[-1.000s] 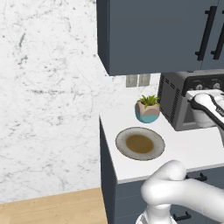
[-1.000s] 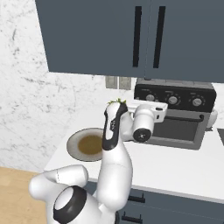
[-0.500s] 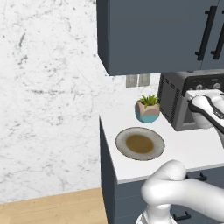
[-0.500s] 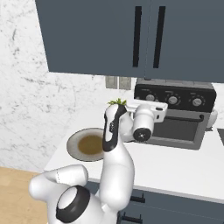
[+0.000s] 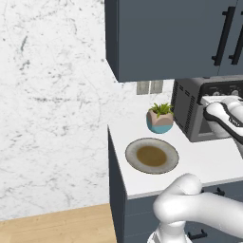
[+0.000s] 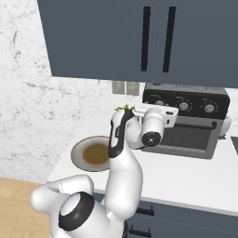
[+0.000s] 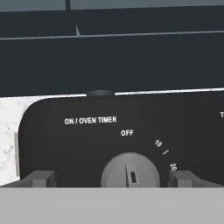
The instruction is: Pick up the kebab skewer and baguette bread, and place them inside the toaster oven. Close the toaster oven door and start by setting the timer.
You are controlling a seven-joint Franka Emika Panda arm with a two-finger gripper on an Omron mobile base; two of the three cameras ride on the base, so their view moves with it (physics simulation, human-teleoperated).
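The toaster oven (image 6: 186, 125) stands at the back of the counter, dark and boxy, also seen from its side (image 5: 187, 114). Its toaster oven door (image 6: 183, 137) is shut upright. My gripper (image 7: 112, 178) is open and faces the knob panel, with one fingertip (image 7: 41, 178) on each side of the grey timer knob (image 7: 130, 173) and clear of it. The knob's mark points up toward OFF. In the right base view my hand (image 6: 160, 117) hovers at the panel's left end. The kebab skewer and baguette bread are out of view.
A round plate (image 5: 152, 155) with a brown centre lies on the white counter (image 5: 209, 163) left of the oven. A small potted plant (image 5: 160, 117) stands between the plate and the wall. Dark blue cabinets (image 5: 171, 38) hang low above the oven.
My hand has shifted only slightly in front of the oven's knob panel. The jaws stay open.
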